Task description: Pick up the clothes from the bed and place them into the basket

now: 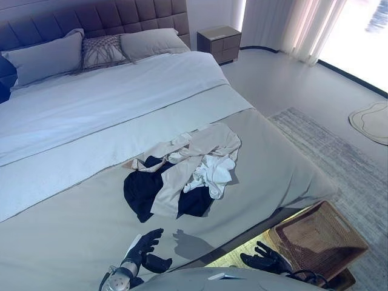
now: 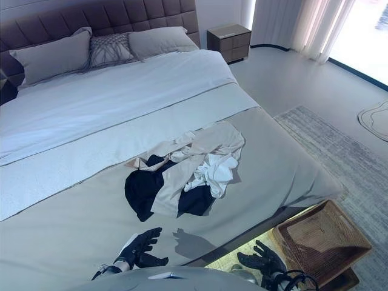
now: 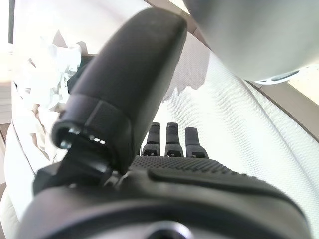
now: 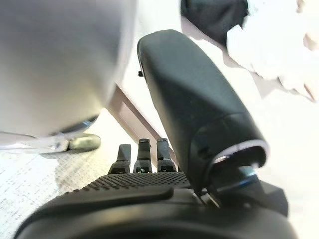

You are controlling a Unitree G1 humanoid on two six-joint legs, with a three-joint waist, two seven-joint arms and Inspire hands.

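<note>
Left eye view: a bed (image 1: 73, 242) is seen filling the left and centre of the frame, with floor along the right side.
Pillows: two grey pillows (image 1: 42, 57) and a patterned cushion (image 1: 103, 51) are propped against the tufted headboard (image 1: 91, 15) at the upper left.
Left hand: the left hand (image 1: 144, 247) is seen at the lower centre-left, over the grey bed cover, below the clothes and apart from them; its fingers are stretched out and spread, and nothing is held. In the left wrist view the fingers (image 3: 169, 139) are shown straight, with the cover beyond them.
Clothes: the clothes (image 1: 185, 173) lie in one loose heap on the bed at the centre of the frame; dark navy, beige and white pieces are tangled together.
Nightstand: a nightstand (image 1: 219, 43) stands beside the headboard at the upper centre.
Right hand: the right hand (image 1: 267, 259) is seen at the lower right, past the bed's edge and just left of the basket; its fingers are relaxed and parted, and nothing is held. In the right wrist view the fingers (image 4: 142, 157) are shown straight.
Basket: a woven basket (image 1: 339, 254) stands on the floor at the lower right, beside the bed's corner; no clothes can be seen in it.
Rug: a pale rug (image 1: 339, 157) lies on the floor at the right.
Curtain: a light curtain (image 1: 285, 24) hangs at the upper right.
</note>
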